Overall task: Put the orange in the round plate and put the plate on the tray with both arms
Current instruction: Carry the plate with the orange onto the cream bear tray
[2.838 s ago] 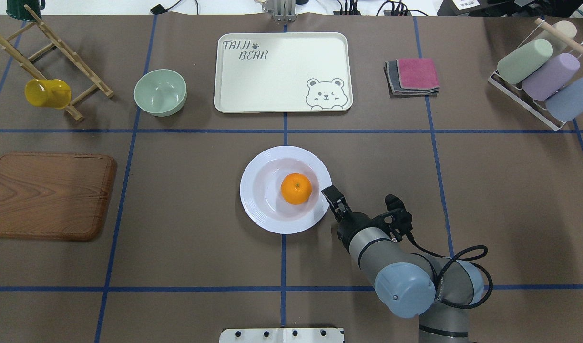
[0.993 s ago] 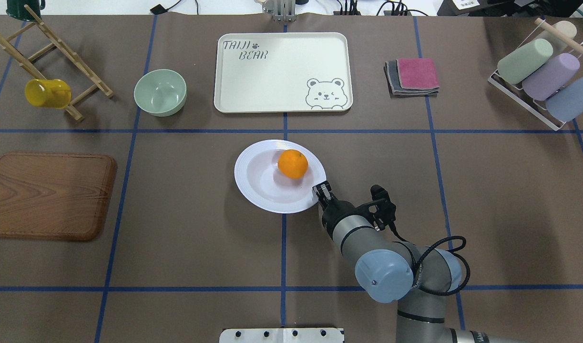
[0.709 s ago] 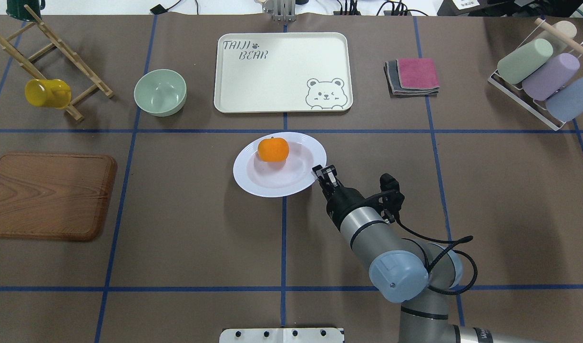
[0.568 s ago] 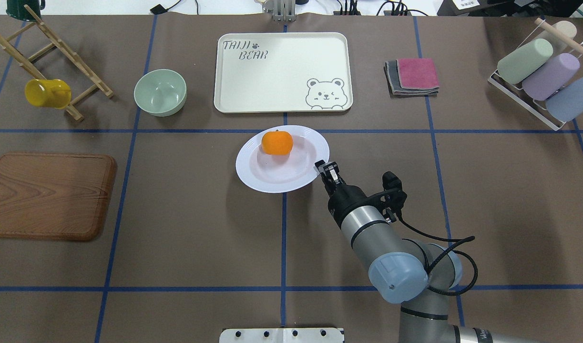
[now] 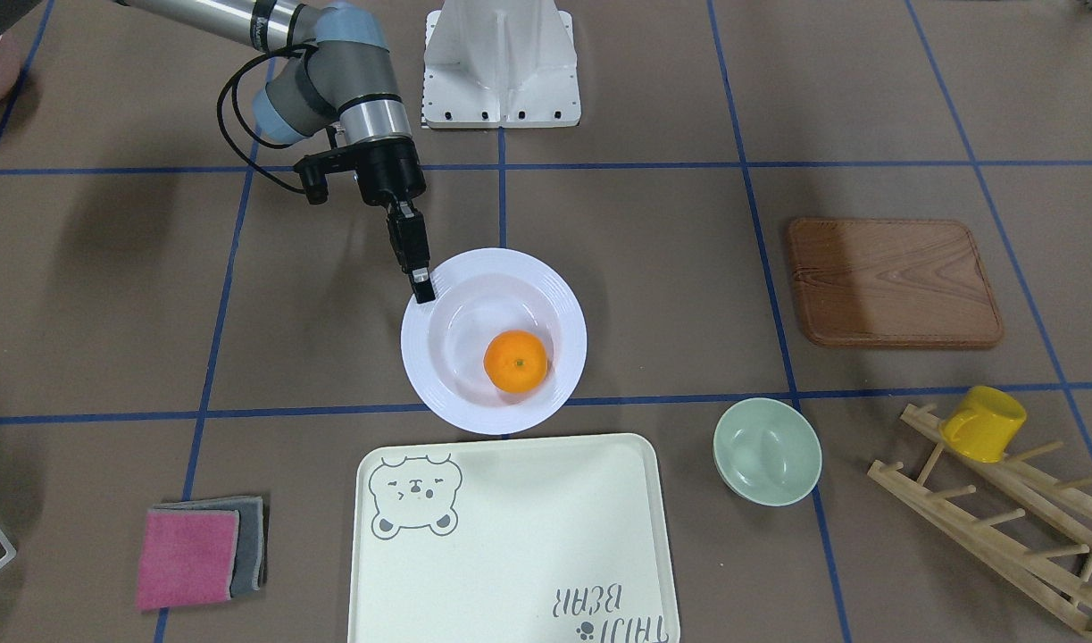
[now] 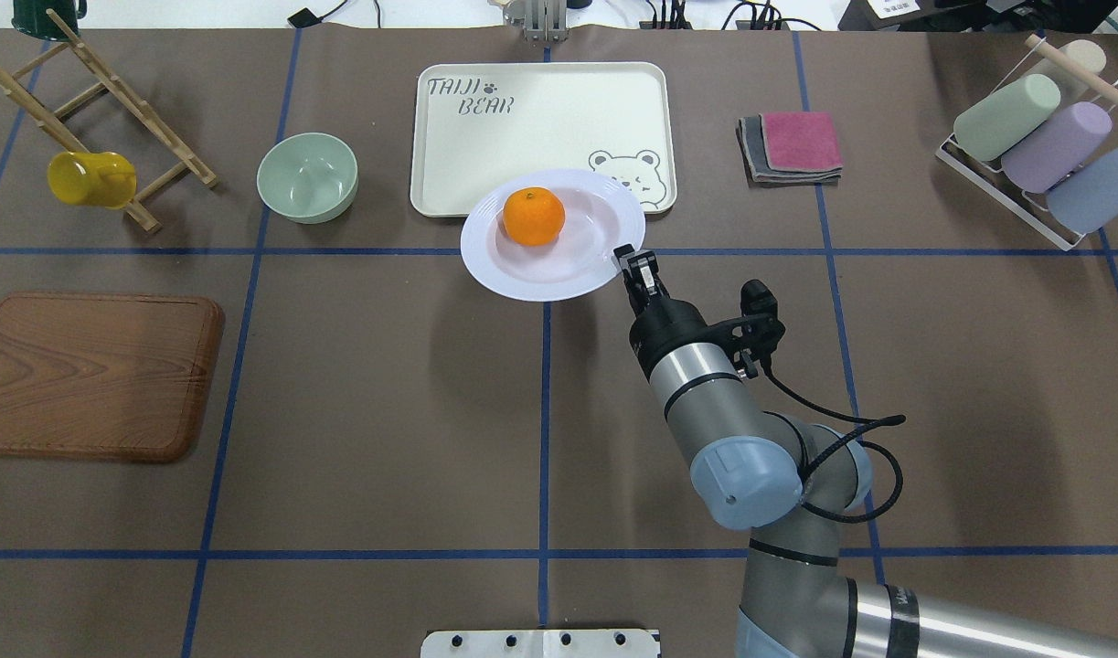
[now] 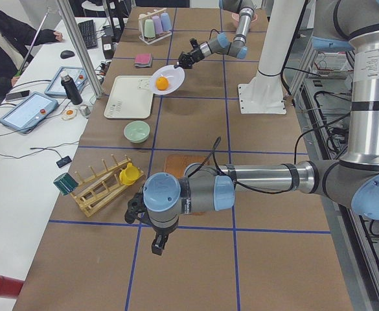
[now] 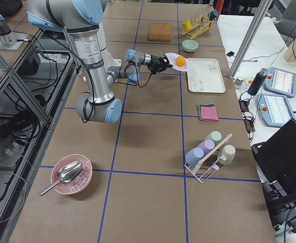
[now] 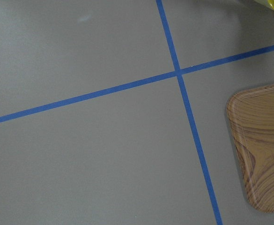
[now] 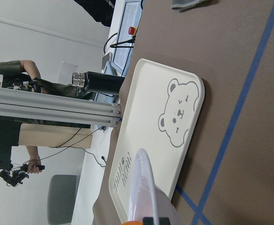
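Overhead exterior first: the round plate [image 6: 490, 265], with the orange [image 6: 533, 216] in it, covers the tray's [image 6: 540, 137] near rim and the lower half of the bear drawing, so we can't see whether plate and tray touch there. Right wrist-mounted gives us the plate only edge-on and blurred, with the orange a cut-off sliver at the bottom border.

The left gripper [image 7: 158, 245] shows only in exterior left. It is close to the camera there, and we cannot tell if its fingers are apart or together. Its wrist camera gets just table, blue tape, a bit of the yellow mug and a corner of the wooden board [image 9: 263, 150].

The right gripper [image 6: 633, 265] is clamped narrow on the plate's rim at the plate's 4 o'clock, and the plate runs out from the fingers toward 10 o'clock. The orange sits in the plate's well toward 10 to 11 o'clock, apart from the fingers. In both side views we see the plate held off the table.

The tray floor lies open from the plate's far edge up to the lettering at the tray's 11 o'clock. The green bowl [image 6: 307, 176] is at the tray's 9 o'clock and the folded cloths [image 6: 792, 146] at its 3 o'clock. Both are apart from the tray rim and the plate.
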Tool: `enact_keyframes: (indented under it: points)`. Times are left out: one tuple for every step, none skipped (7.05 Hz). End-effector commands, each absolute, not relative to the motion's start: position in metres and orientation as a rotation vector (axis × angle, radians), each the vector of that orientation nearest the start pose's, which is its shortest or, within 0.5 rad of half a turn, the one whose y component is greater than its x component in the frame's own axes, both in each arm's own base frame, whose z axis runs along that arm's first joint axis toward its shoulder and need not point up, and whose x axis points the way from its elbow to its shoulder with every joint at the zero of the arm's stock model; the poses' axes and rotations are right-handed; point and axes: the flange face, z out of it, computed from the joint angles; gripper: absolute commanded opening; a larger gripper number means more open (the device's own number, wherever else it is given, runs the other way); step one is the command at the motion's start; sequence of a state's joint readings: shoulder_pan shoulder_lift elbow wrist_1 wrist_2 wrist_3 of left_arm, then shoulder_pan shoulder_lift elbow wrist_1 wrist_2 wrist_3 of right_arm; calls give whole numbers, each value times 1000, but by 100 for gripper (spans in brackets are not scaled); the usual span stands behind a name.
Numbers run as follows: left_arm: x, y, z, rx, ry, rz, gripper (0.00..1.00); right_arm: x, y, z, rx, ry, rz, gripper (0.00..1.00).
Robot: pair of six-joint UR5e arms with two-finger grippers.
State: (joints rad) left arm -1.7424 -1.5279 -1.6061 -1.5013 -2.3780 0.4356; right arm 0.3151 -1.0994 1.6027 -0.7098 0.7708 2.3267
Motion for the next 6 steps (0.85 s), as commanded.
enact_keyframes:
  points:
    - [-140,-451,666,172,793,220,99,-555,-470,265,445,-1492,1543,0]
    - [-140,-452,666,173,793,220,99,-571,-507,250,461,-1441,1603,0]
    - [-140,-452,665,175,792,221,99,-577,-541,246,450,-1386,1693,0]
    - [-140,-452,662,179,791,222,99,-593,-556,232,456,-1340,1702,0]
    - [-140,-452,661,181,790,223,99,-613,-569,219,460,-1317,1713,0]
    - [-140,-452,662,178,791,221,99,-633,-580,227,476,-1263,1711,0]
